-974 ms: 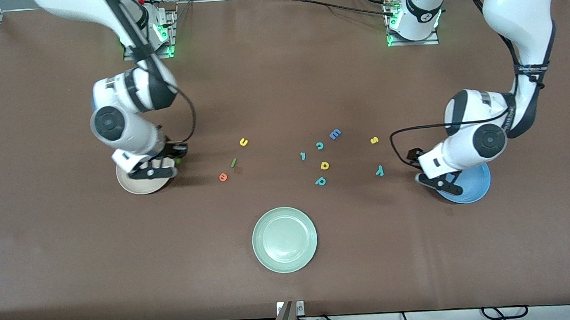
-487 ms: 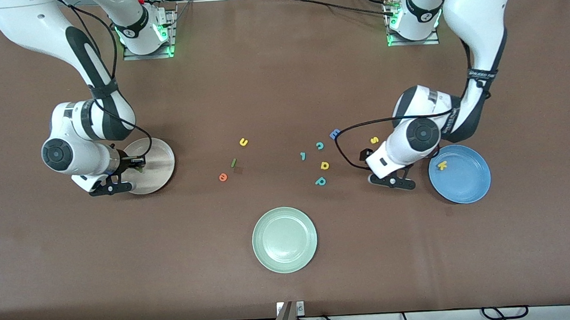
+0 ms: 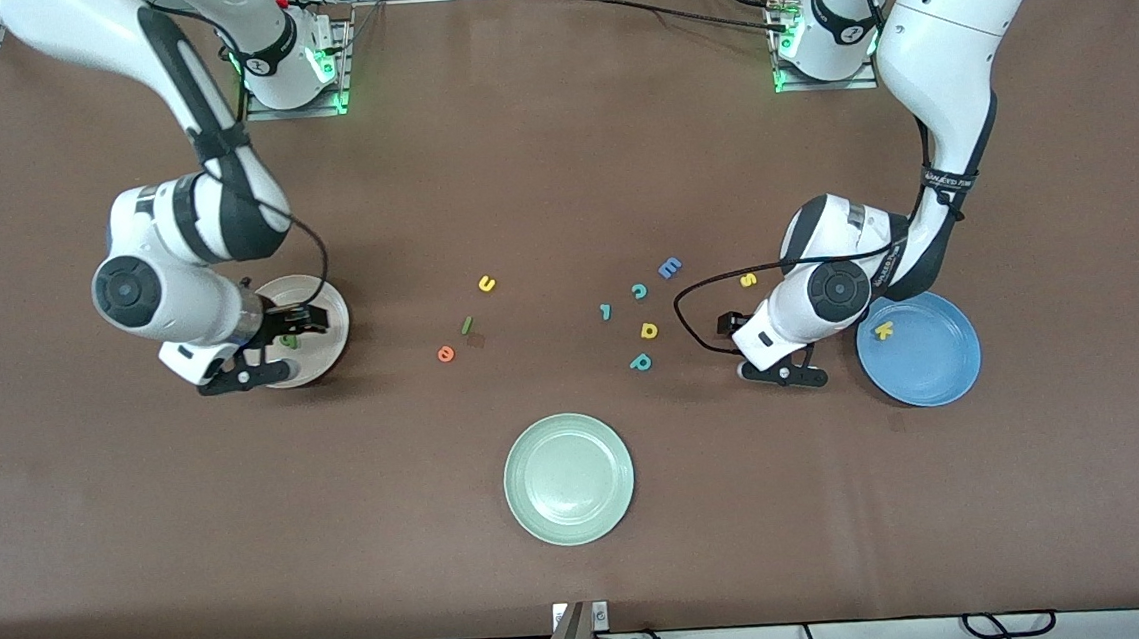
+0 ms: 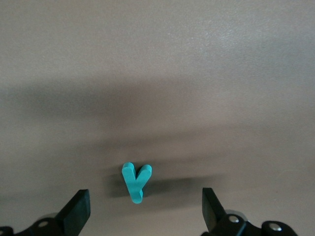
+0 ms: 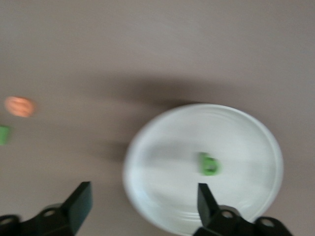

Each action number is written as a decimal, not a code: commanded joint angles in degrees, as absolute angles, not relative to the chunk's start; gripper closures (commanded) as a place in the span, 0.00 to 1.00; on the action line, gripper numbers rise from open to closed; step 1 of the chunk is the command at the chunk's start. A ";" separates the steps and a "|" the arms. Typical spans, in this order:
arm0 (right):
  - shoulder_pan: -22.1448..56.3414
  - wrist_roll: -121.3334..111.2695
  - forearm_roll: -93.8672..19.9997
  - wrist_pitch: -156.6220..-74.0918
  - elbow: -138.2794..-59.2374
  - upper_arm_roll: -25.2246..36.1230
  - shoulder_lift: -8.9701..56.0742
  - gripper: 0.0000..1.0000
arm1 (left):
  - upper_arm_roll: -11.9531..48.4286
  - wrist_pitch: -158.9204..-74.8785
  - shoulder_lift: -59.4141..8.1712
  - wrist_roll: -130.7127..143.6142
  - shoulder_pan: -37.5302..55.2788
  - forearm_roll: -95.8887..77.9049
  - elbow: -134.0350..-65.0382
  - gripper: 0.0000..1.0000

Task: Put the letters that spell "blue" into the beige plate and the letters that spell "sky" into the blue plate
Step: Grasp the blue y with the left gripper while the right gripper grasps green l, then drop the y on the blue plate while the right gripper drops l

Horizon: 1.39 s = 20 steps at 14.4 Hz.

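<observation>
My left gripper [image 3: 784,373] hangs open low over the table beside the blue plate [image 3: 934,364], which holds the yellow k [image 3: 883,330]. In the left wrist view the teal y [image 4: 136,182] lies flat just ahead of the open left gripper [image 4: 146,216]. The yellow s [image 3: 747,280] lies close by. My right gripper [image 3: 233,381] is open over the rim of the beige plate [image 3: 324,322], and the green b [image 5: 209,164] rests in the plate [image 5: 236,142]. The yellow u [image 3: 487,284], green l [image 3: 467,324] and orange e [image 3: 446,353] lie mid-table.
A pale green plate [image 3: 569,479] sits nearest the front camera. A blue E [image 3: 669,268], teal c [image 3: 639,291], a small teal piece [image 3: 605,310], a yellow letter [image 3: 648,330] and a teal p [image 3: 641,362] are scattered between the u and the s.
The right gripper opened and the green b now lies in the beige plate. The left arm moved off the blue plate, uncovering the k, to over the teal y.
</observation>
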State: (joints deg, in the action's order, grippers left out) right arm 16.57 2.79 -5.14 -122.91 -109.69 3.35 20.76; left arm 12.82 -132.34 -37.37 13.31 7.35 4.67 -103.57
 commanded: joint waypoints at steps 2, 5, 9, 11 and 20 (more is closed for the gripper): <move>28.27 19.65 -6.59 -126.02 -107.23 3.08 23.81 0.00 | 12.92 -132.28 -38.14 14.06 7.21 6.33 -102.48 0.28; 32.42 30.90 -6.59 -131.20 -106.79 3.08 27.14 0.00 | 13.01 -133.50 -38.67 14.06 6.86 10.09 -102.48 0.44; 35.33 40.94 -6.59 -135.79 -103.28 3.16 33.03 0.00 | 13.01 -134.21 -39.02 14.06 6.86 10.37 -102.48 0.60; 35.68 45.33 -6.59 -135.79 -102.57 3.08 34.71 0.12 | 13.01 -134.21 -39.02 13.98 6.94 10.46 -102.48 0.81; 36.57 50.36 -6.68 -136.67 -102.57 3.08 37.53 0.54 | 12.40 -123.59 -32.79 12.48 5.37 10.55 -100.72 0.96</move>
